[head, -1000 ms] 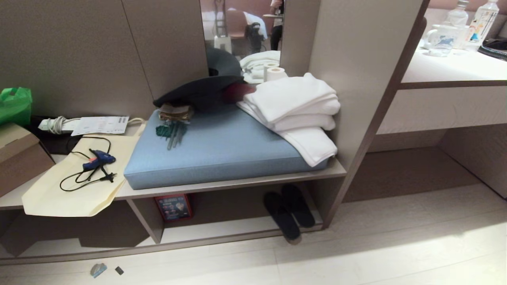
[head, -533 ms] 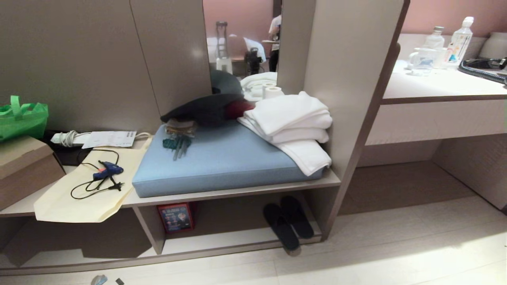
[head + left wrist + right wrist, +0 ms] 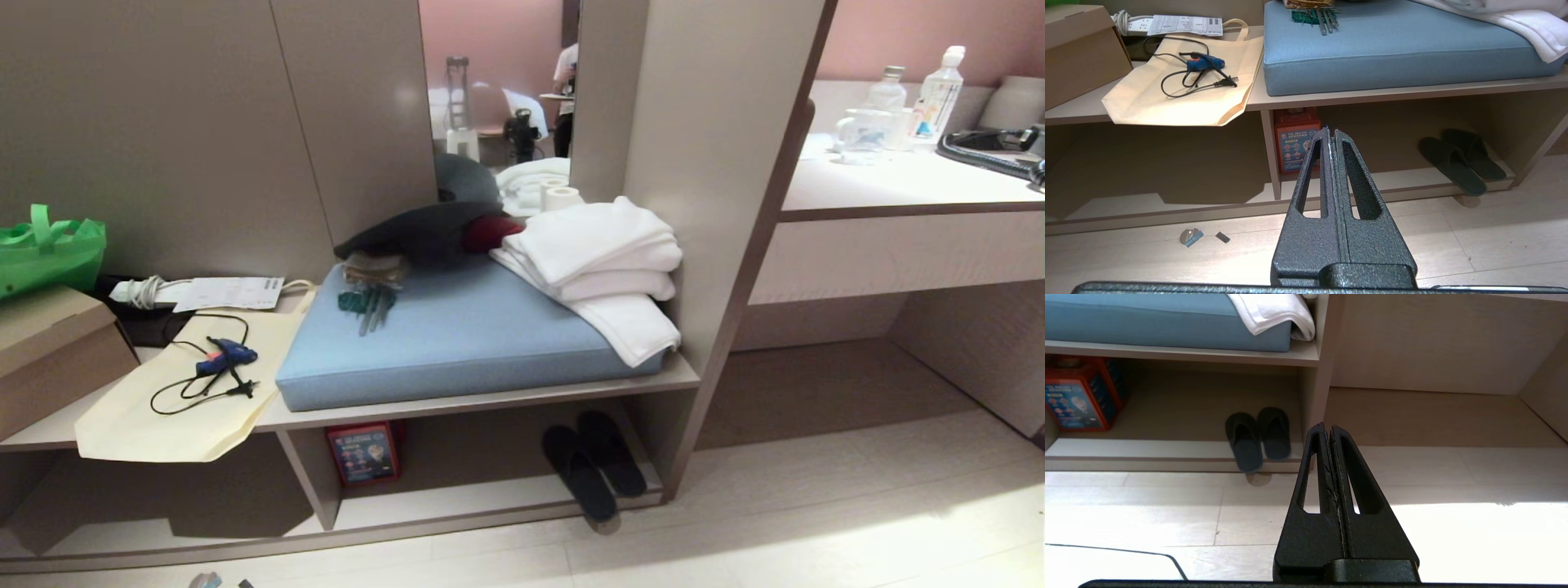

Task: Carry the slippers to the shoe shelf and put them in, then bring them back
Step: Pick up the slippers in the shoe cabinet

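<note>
Slippers (image 3: 594,464) in shoe shelf (image 3: 490,490) | no legible writing | left gripper (image 3: 1331,132), right gripper (image 3: 1327,426) closed, empty

Hotel guest room, entry and dressing area. Taupe built-in unit with bench (image 3: 490,400): blue seat cushion (image 3: 465,335), folded white towels (image 3: 600,253), mirror panel (image 3: 498,90). Adjoining desk (image 3: 898,192) carries water bottles (image 3: 939,86) and a thick black cord (image 3: 992,147); slippers (image 3: 592,469) sit in the shoe shelf (image 3: 490,498).

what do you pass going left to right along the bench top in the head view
green bag → cardboard box → cream tote bag with the blue glue gun on it → blue cushion → folded white towels
</note>
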